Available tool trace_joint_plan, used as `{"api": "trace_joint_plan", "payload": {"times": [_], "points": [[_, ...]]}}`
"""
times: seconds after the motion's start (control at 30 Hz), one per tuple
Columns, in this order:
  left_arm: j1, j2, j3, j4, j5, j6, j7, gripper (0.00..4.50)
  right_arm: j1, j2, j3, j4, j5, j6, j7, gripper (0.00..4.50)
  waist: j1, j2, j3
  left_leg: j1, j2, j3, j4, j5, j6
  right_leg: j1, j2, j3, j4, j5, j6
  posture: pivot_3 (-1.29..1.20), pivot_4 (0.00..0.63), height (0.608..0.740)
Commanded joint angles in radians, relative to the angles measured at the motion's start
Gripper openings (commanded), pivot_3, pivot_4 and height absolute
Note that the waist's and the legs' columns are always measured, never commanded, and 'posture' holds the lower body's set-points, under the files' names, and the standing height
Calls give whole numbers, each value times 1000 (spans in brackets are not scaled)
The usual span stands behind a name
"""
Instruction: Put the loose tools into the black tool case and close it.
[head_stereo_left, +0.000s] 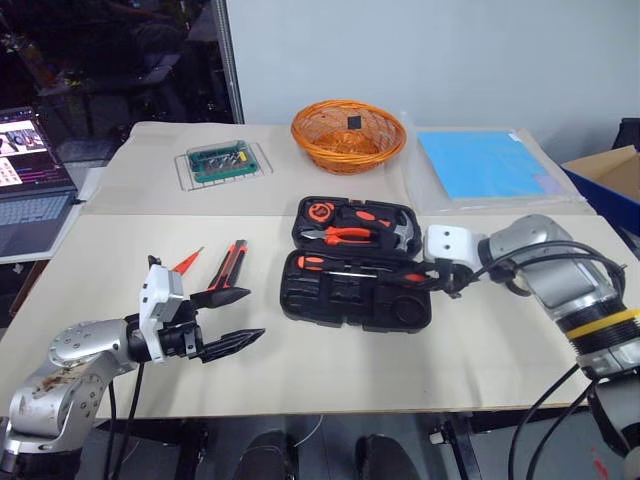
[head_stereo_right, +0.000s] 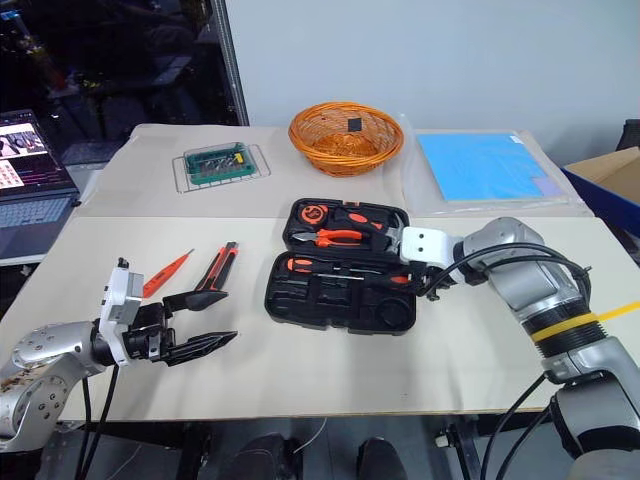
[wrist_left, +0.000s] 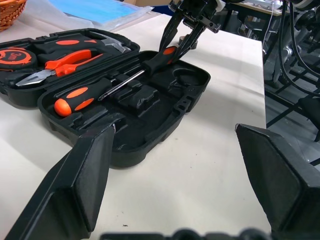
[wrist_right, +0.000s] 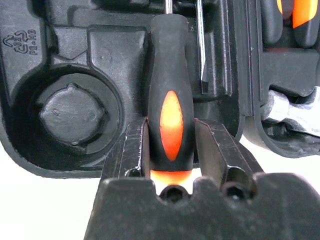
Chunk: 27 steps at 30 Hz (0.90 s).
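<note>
Two screwdrivers (wrist_left: 80, 95) already lie in the black tool case (head_stereo_left: 355, 295), one (wrist_right: 170, 120) between your right fingers (wrist_right: 172, 157), which flank its handle, slightly parted. Another screwdriver (head_stereo_left: 187, 262) and the utility knife (head_stereo_left: 230, 265) wait on the desk (head_stereo_left: 330, 370) beyond your wide, empty left fingers (head_stereo_left: 232, 318); the lid stays open.

Beige table (head_stereo_left: 300, 370) (perhaps paper-covered), grey wall (head_stereo_left: 430, 50)

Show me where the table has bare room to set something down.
Free: the cream tabletop nearer the robot than the open black plastic tool case, and the strip between that case and the orange-and-black utility knife. Crowded: the far edge, with orange wicker basket, green box and blue sheet.
</note>
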Motion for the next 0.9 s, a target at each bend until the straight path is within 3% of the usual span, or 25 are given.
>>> {"api": "trace_joint_plan", "payload": {"times": [0.03, 0.07, 0.3, 0.43, 0.5, 0.53, 0.63, 0.77, 0.83, 0.9], "points": [[-6, 11, 3, -30, -8, -16, 11, 4097, 29, 4, -34, -24, 0, -8, 0, 2884, -2, 0, 0, -1, 0, 1, 0, 0, 0, 1, 0, 0, 1, 0, 0, 0, 150, 740], [-9, 12, 2, -29, -7, -15, 13, 4097, 37, -1, -56, -36, 14, -7, 4, 3241, -2, 0, 0, -2, 0, 1, 0, 1, 0, 0, -1, 0, 2, 0, 0, 0, 150, 740], [-48, 6, -32, -11, 0, -10, 31, 4097, 70, -20, -244, -117, 201, 149, 41, 3241, -3, 0, 0, -3, 0, 1, -1, 1, 0, -1, -2, 0, 1, 0, 0, 0, 150, 740], [-82, 6, -47, -18, -8, 10, 57, 4097, 86, 32, -349, -191, 313, 329, -39, 2199, -6, 0, 0, -2, 0, 1, -2, 0, -1, -1, -6, 0, 1, 0, 0, 0, 150, 740], [-98, 4, -54, -28, -10, 22, 79, 4097, 120, 86, -392, -253, 331, 394, -146, 1377, -7, 0, 0, -2, 0, 0, -3, 0, -2, -1, -8, 0, 1, 0, -1, 0, 150, 740], [-105, 1, -55, -32, -10, 29, 95, 4097, 147, 113, -402, -282, 316, 396, -207, 1284, -7, 0, 0, -2, 0, 0, -4, 0, -2, -1, -8, 0, 1, 0, -1, 0, 150, 740], [-120, -11, -57, -42, -15, 49, 141, 4097, 228, 218, -426, -368, 287, 418, -378, 73, -8, 0, 0, -2, 0, 1, -7, 0, -3, -2, -10, 0, 1, 0, -1, 0, 150, 740], [-141, -42, -64, -43, -7, 71, 222, 4097, 342, 372, -388, -418, 232, 417, -583, 73, -7, 0, 0, -2, -1, 3, -9, 5, -7, -4, -8, -1, 1, 0, -1, 0, 150, 740], [-144, -53, -70, -43, 2, 79, 252, 4097, 381, 379, -312, -392, 166, 393, -617, 73, -7, 0, 0, -3, -1, 5, -10, 8, -4, -6, -4, 0, 1, 0, -1, 0, 150, 740], [-144, -50, -79, -47, 6, 78, 259, 4097, 393, 317, -199, -360, 72, 341, -590, 73, -7, 0, 0, -2, -2, 8, -10, 8, -2, -6, -3, 0, 1, 0, -1, 0, 150, 740]]}}
